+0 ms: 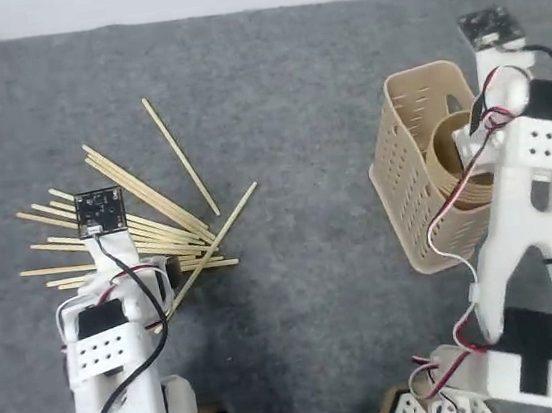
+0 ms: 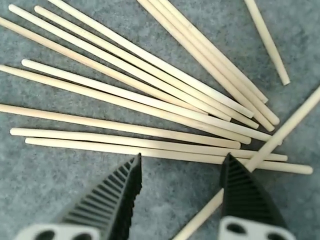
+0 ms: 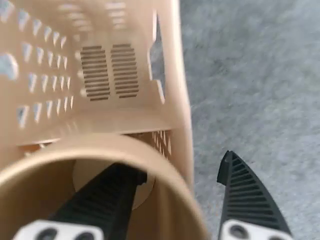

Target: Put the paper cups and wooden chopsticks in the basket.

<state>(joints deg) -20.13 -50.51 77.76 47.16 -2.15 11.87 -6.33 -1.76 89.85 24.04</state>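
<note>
Left gripper (image 2: 183,160) hangs just above the worktop (image 1: 295,113) with its jaws part open and nothing between them. The wooden chopsticks (image 2: 150,107) lie fanned in a loose pile directly ahead of the jaw tips. The nearest two run across the opening, just beyond the tips. One crossing chopstick (image 2: 280,132) lies askew to the rest and passes under one jaw tip.

Farther right, well apart from both sets of jaws, a stray chopstick (image 1: 181,158) lies alone beyond the pile.

The basket (image 1: 408,170) sits at the right arm. A paper cup (image 3: 100,150) rests inside it, mouth toward the right gripper (image 3: 180,165). These jaws are open and straddle the cup rim: one jaw is inside the cup, the other outside it with a clear gap to the wall. The cup is therefore not clamped.

Step in hand, as judged: the cup is in the basket, while all visible chopsticks are on the worktop. Closing the right jaws on the cup rim and basket wall is the current step.

Next move requirements:
- Lower the left jaws so both tips bracket the nearest sticks, then close fully; thin round sticks may roll or slip.
- Allow for the crossing chopstick, which may be dragged or levered up.
- Close the right jaws on the cup rim and basket wall without tipping the cup or basket.
</note>
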